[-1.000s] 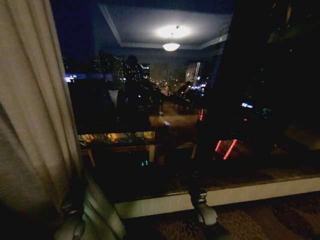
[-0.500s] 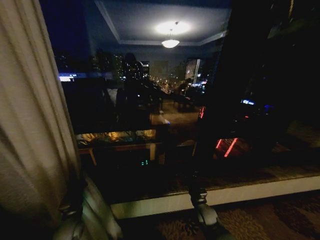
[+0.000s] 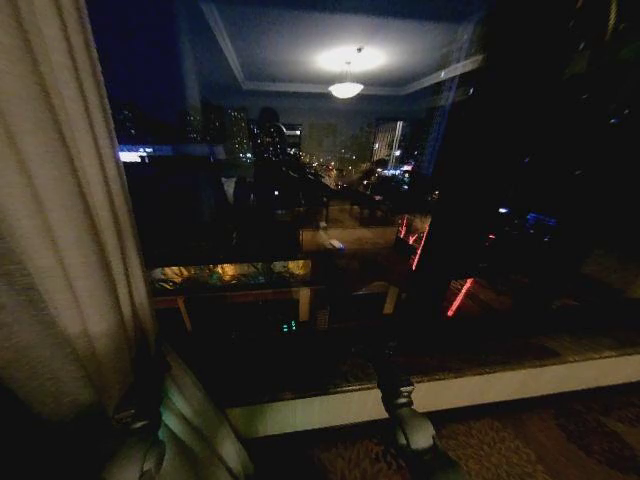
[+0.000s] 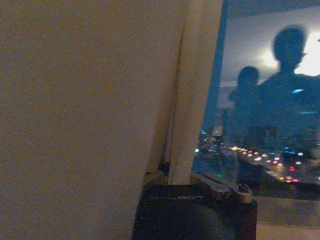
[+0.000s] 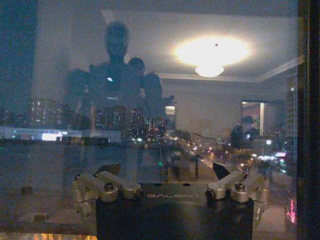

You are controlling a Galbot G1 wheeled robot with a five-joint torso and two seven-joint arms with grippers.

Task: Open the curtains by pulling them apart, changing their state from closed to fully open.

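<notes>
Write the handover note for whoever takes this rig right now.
Left hand: low at the robot's left, closed on a fold of the left curtain panel.
Right hand: open, holding nothing, facing the window glass.
Done: the left panel is partly drawn back and still being pulled left, with the glass bare across the middle.
Left: the far right is too dark to tell where the other panel hangs; check it before calling the curtains fully open.

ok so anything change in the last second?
Barely. The curtain edge sits slightly further left in the head view, pulled along by the left end effector. Left end effector stays against the curtain; right end effector stays open by the window. Nothing grasped or released.
</notes>
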